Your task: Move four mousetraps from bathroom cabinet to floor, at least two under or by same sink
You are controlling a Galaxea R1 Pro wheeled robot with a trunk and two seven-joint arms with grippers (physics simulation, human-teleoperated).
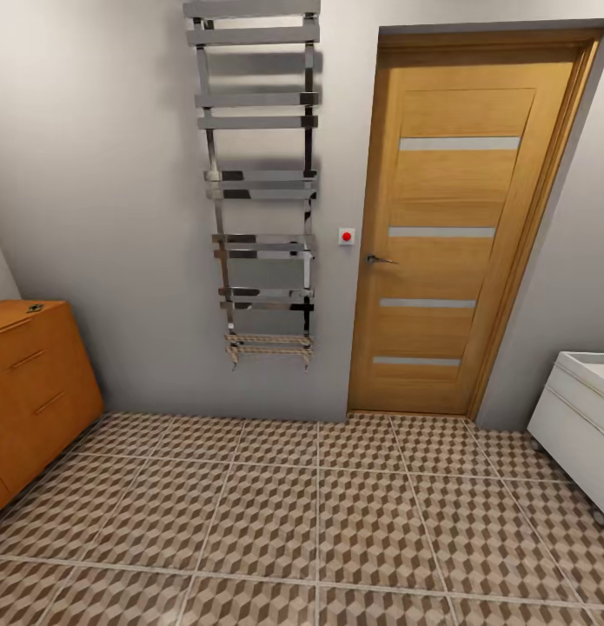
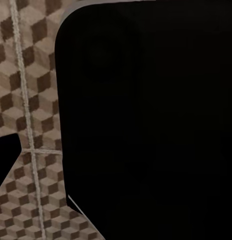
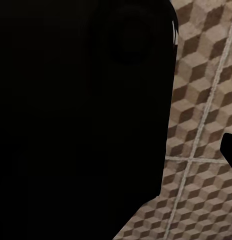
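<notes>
Orange-brown cabinet point(image 1: 36, 387) stands against the left wall, with a small dark item, maybe a mousetrap point(image 1: 34, 307), on top. Chrome towel rail point(image 1: 258, 183) hangs mid-wall, then a wooden door point(image 1: 445, 226). White unit point(image 1: 584, 417) sits far right. Cube-patterned bathroom floor point(image 1: 319, 513) spreads below. Pincer states cannot be told.

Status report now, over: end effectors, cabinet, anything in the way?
End effectors' state: cannot tell. Cabinet at far left, small dark item on top. Patterned floor ahead; white unit at right.
</notes>
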